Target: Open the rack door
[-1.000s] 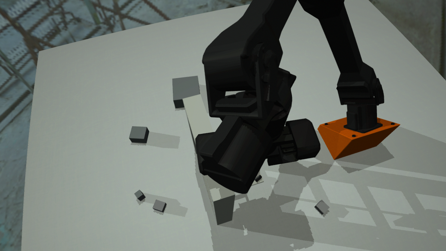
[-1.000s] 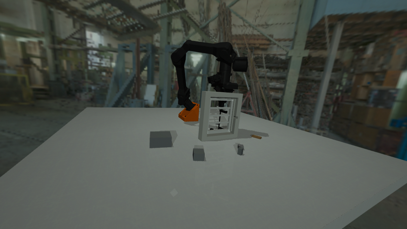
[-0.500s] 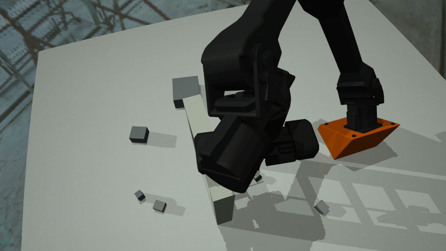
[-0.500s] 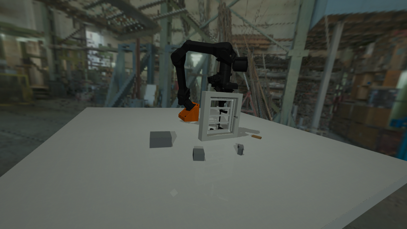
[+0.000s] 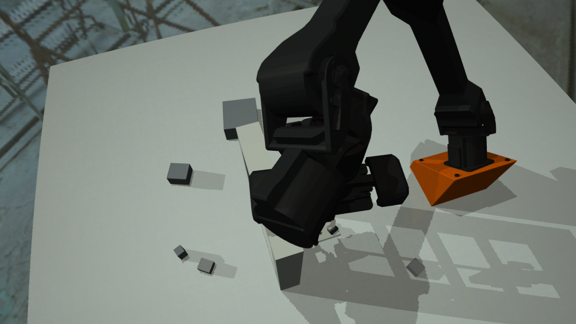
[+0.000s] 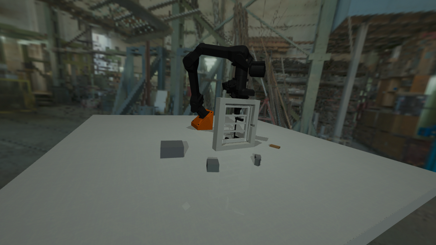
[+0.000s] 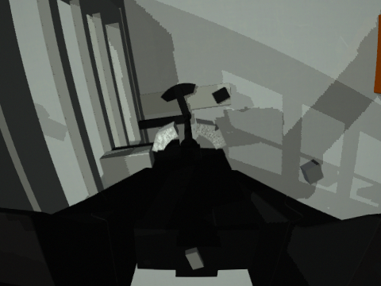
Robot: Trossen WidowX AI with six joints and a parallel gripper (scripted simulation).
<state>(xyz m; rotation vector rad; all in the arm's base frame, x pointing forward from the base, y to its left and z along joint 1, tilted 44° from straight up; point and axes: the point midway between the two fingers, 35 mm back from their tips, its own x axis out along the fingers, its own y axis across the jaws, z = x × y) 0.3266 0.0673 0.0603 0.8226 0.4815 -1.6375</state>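
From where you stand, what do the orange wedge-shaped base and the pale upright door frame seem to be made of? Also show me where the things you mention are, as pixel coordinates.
The base (image 5: 451, 183) (image 6: 208, 122) looks like painted metal or plastic: evenly coloured, sharp-edged. The frame (image 6: 218, 125) could be painted wood or plastic: matt, without visible grain.

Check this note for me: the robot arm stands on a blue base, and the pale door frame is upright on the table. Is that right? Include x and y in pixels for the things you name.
Not quite: the base (image 5: 443, 187) (image 6: 208, 123) is orange, not blue, as the exterior view shows. The rest holds: the robot arm (image 5: 445, 56) (image 6: 193, 76) stands on it, and the pale door frame (image 6: 218, 125) is upright on the table (image 6: 122, 182).
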